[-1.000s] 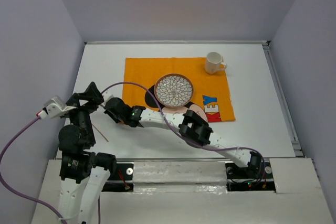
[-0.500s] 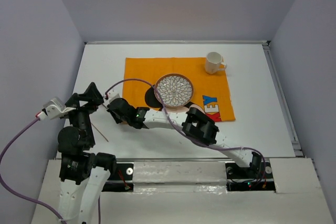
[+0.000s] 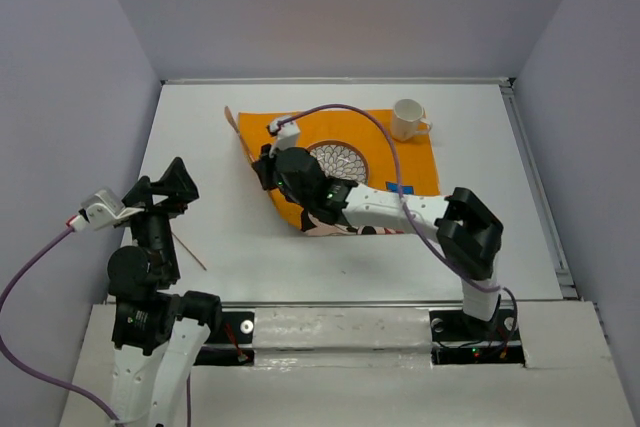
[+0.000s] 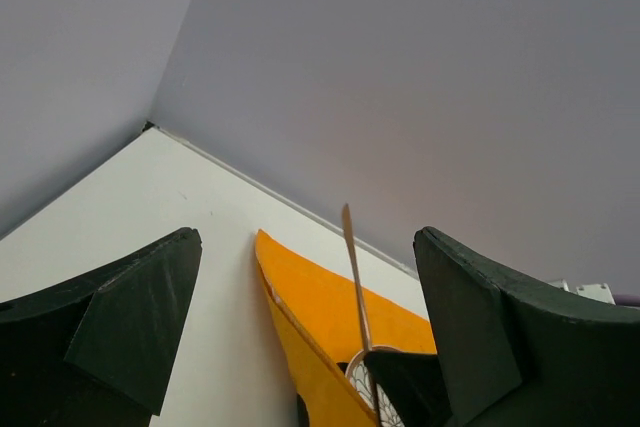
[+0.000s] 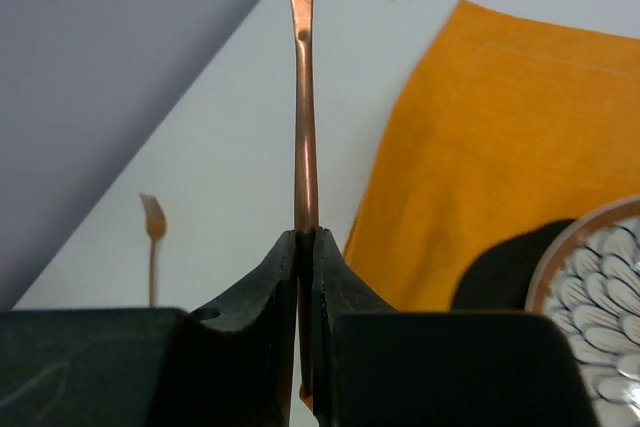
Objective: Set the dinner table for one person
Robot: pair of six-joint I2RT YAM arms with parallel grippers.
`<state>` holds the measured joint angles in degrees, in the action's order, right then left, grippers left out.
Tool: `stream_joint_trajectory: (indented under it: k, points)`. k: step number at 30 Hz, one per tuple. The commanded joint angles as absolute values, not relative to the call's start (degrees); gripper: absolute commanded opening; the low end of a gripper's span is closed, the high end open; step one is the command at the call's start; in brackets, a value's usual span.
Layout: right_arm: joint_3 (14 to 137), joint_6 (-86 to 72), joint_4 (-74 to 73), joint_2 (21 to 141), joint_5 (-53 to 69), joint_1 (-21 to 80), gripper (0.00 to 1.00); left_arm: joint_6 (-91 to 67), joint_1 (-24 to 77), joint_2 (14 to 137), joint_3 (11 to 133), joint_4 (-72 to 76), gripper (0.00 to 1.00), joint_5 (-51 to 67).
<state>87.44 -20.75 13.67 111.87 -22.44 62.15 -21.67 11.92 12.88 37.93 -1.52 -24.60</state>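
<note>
Copper utensil handle (image 5: 303,97) pinched in right end effector (image 5: 305,239), left end effector (image 4: 307,234) spread wide, empty

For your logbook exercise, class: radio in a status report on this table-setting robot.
Left claw open, empty. Right claw shut on copper utensil, upright. Dinner table: plate, mug on orange mat; fork off to the left. Right arm crosses the mat.

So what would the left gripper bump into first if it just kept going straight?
Likely the back wall; depth is unclear.
</note>
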Motion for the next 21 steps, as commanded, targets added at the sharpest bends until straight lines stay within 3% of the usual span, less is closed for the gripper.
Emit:
stream_joint_trajectory:
  k: [1,11,21]
  points:
    - [76.84,-24.60,19.51,102.95,-21.55,57.75,0.00,-20.92,12.39,12.13,37.44,1.93,0.99,-23.82]
    - [71.36,-26.71,20.21,98.79,-12.85,56.69,0.00,-20.83,12.57,12.83,37.27,2.37,0.99,-22.68]
    - [85.24,-41.90,30.57,107.31,3.86,56.69,0.00,-20.92,12.57,13.10,37.18,2.46,0.99,-22.32]
